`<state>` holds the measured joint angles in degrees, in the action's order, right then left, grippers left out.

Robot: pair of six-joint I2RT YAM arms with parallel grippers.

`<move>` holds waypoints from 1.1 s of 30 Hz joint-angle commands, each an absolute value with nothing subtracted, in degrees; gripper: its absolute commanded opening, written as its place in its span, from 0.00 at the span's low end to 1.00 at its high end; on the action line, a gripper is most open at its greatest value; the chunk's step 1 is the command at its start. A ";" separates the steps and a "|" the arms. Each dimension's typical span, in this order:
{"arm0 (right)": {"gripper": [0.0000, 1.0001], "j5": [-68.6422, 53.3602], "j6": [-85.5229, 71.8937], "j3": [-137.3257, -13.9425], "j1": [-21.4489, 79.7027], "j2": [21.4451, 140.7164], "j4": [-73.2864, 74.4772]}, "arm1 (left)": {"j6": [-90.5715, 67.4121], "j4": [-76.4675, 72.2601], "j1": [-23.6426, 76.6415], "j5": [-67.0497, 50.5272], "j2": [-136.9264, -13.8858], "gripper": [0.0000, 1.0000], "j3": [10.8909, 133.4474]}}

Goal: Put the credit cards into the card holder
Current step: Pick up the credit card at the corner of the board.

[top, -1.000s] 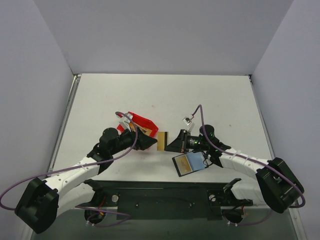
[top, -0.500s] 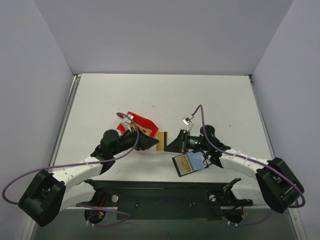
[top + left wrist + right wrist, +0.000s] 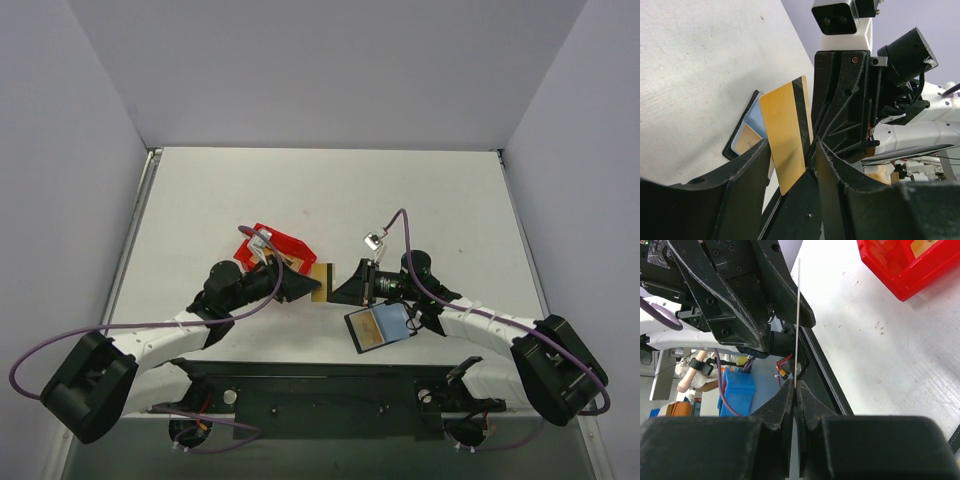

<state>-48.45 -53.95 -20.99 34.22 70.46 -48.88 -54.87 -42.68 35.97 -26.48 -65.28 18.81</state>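
A gold-tan credit card [image 3: 322, 281] with a dark stripe hangs above the table between the two arms. My right gripper [image 3: 337, 289] is shut on its right end; the right wrist view shows the card [image 3: 798, 315] edge-on, pinched between the tips of that gripper [image 3: 794, 387]. My left gripper [image 3: 791, 150] is open, one finger on each side of the card's [image 3: 785, 135] lower end, with gaps showing on both sides. The card holder [image 3: 380, 327] lies open on the table under the right arm, pale blue inside, with a tan card in one pocket.
A red plastic bin [image 3: 278, 247] with more cards in it stands just behind the left gripper and shows again in the right wrist view [image 3: 905, 267]. The black base rail [image 3: 330, 400] runs along the near edge. Grey walls enclose the table.
The left gripper's jaws have narrowed around the card, and the left arm has edged slightly toward it. The right gripper and the card have stayed in place.
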 commanded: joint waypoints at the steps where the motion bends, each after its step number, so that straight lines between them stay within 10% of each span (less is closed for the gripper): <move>1: 0.00 -50.45 -53.79 -20.83 34.63 70.75 -54.49 | -55.28 -48.16 36.39 -28.47 -65.74 0.48 19.25; 15: 0.06 -48.17 -50.80 -21.27 34.63 66.89 -48.96 | -55.63 -48.78 37.09 -29.09 -66.53 0.00 19.51; 33: 0.32 -35.78 -49.91 -17.32 33.57 58.36 -50.26 | -61.26 -57.30 37.18 -31.29 -67.24 0.00 18.72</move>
